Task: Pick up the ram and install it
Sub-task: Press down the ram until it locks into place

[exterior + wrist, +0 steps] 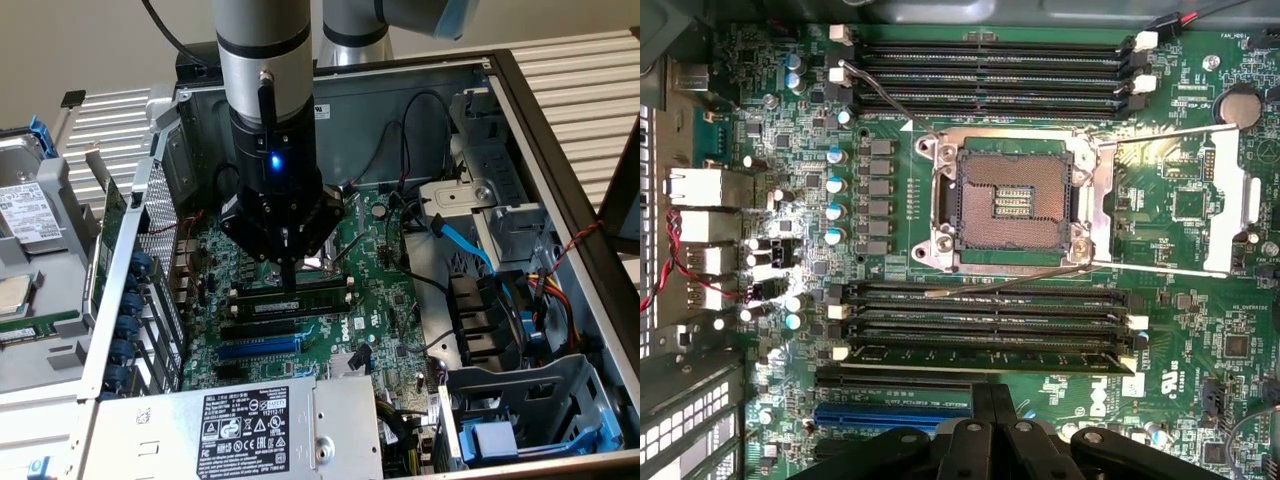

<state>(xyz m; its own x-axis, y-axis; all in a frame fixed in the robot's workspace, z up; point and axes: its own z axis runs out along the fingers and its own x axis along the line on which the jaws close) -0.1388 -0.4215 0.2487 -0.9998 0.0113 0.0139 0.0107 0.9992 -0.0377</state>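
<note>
The ram [300, 297], a long dark green stick, stands on edge in a black slot on the motherboard [385, 300], inside the open computer case. In the wrist view the ram [980, 358] fills the slot nearest the blue slot [890, 415]. My gripper [288, 278] hangs straight above the middle of the stick. Its fingers are shut together with nothing between them, and their tips are at or just over the ram's top edge. The wrist view shows the gripper [992, 395] beside the stick's middle.
An open CPU socket [1012, 200] lies between two banks of black slots. A wire [1010, 280] crosses the socket's edge. The power supply [240, 425] sits in front, with a drive cage and blue cables [465, 245] on the exterior view's right. A hard drive [25, 215] lies outside the case.
</note>
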